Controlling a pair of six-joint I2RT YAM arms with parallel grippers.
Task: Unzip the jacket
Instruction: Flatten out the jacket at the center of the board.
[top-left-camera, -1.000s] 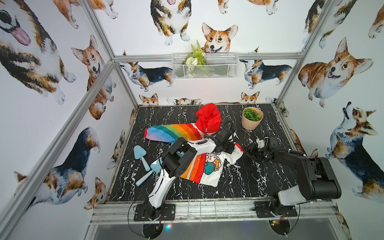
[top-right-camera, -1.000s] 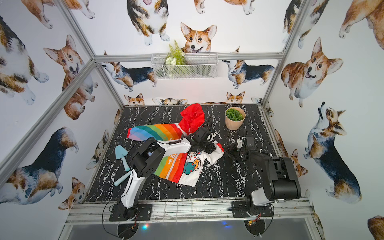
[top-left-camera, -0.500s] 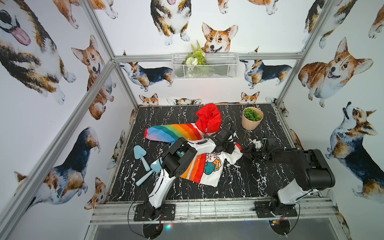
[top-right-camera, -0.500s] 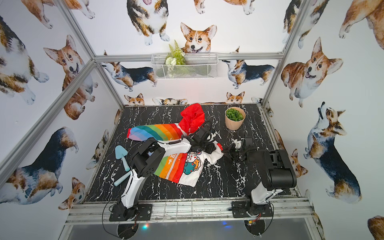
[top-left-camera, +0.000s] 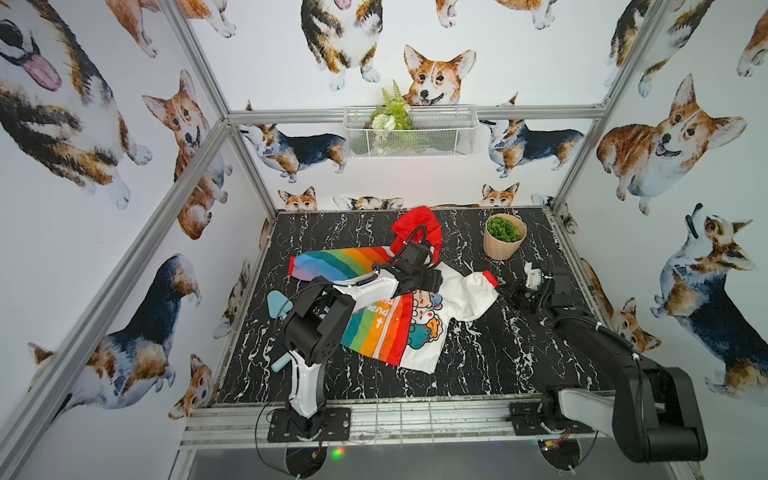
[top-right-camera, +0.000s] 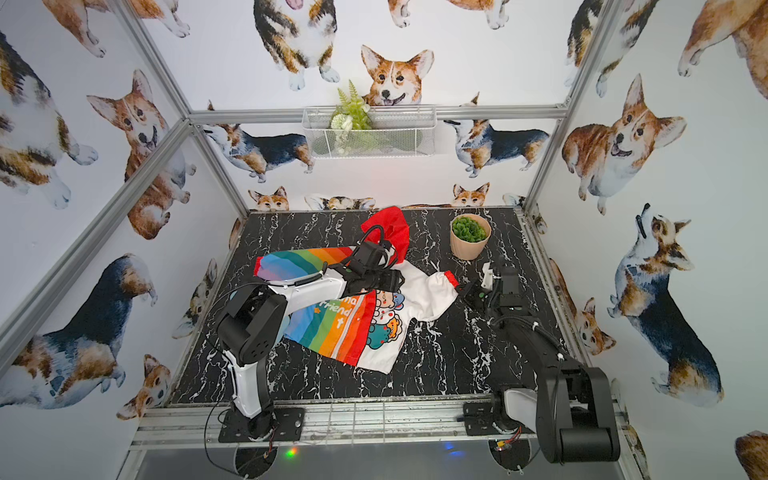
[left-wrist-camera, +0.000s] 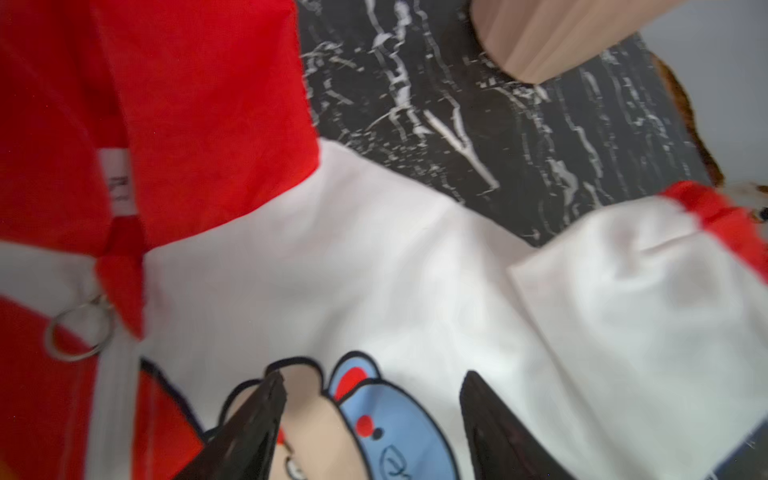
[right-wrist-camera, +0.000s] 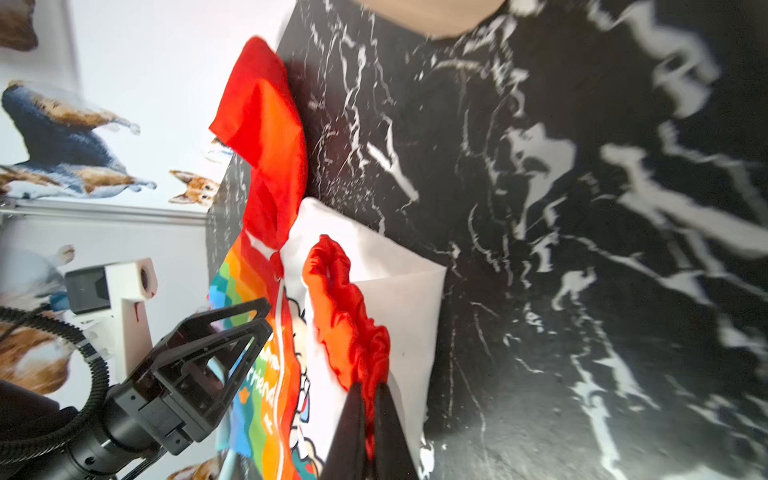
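Note:
The jacket (top-left-camera: 390, 332) (top-right-camera: 353, 328) lies flat on the black marble table, red hood (left-wrist-camera: 199, 104) toward the back wall. Its white zip (left-wrist-camera: 112, 395) runs down the middle, closed, with a metal ring pull (left-wrist-camera: 79, 330) at the collar. My left gripper (top-left-camera: 419, 280) (left-wrist-camera: 372, 376) hovers open over the cartoon animals on the white half, to one side of the zip. My right gripper (top-left-camera: 500, 286) (right-wrist-camera: 369, 388) is shut on the red cuff (right-wrist-camera: 349, 316) (top-right-camera: 452, 277) of the white sleeve.
A beige pot with a green plant (top-left-camera: 504, 241) (top-right-camera: 469, 236) stands at the back right, close to the right arm. A light-blue tool (top-left-camera: 276, 305) lies left of the jacket, partly under the left arm. A wire basket (top-left-camera: 409, 133) hangs on the back wall.
My left gripper's jaws have spread apart above the jacket's chest. My right gripper has closed on the red cuff and risen.

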